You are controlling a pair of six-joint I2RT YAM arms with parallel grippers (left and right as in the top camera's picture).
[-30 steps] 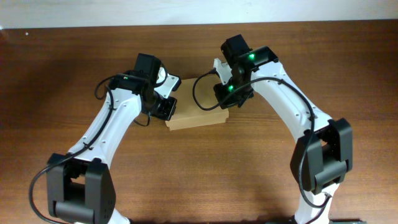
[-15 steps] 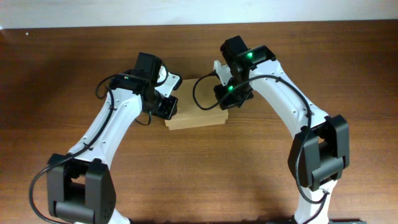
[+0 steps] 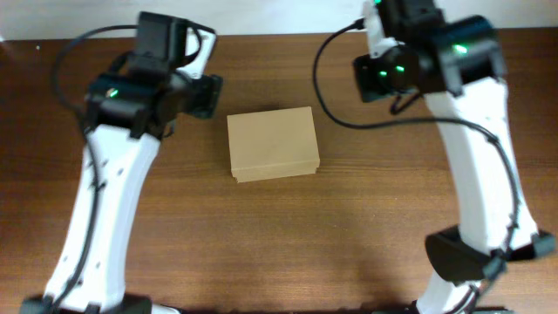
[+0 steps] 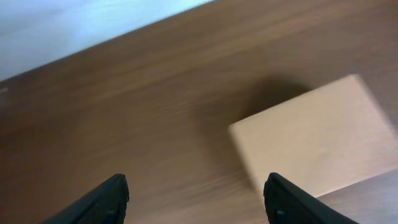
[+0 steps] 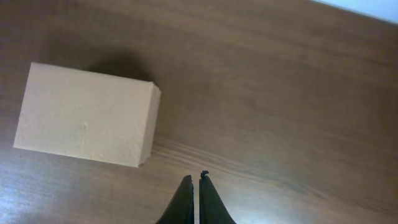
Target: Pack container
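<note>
Dark brown wooden tabletop with horizontal grain point(image 3: 279, 244) fills nearly all of the overhead view. Pale white strip point(image 3: 261, 16) runs along the tabletop's far edge; wall or floor, cannot tell. The same pale surface shows as a bluish-white wedge at the upper left of the left wrist view and in the top right corner of the right wrist view. Tiny white speck point(image 3: 37, 46) on the wood, far left. Light even and soft, faint sheen on the wood.

I see a plain tan container point(image 3: 272, 144) on my dark brown, wood-grained table point(image 3: 349, 227), a white strip point(image 3: 261, 16) beyond
</note>
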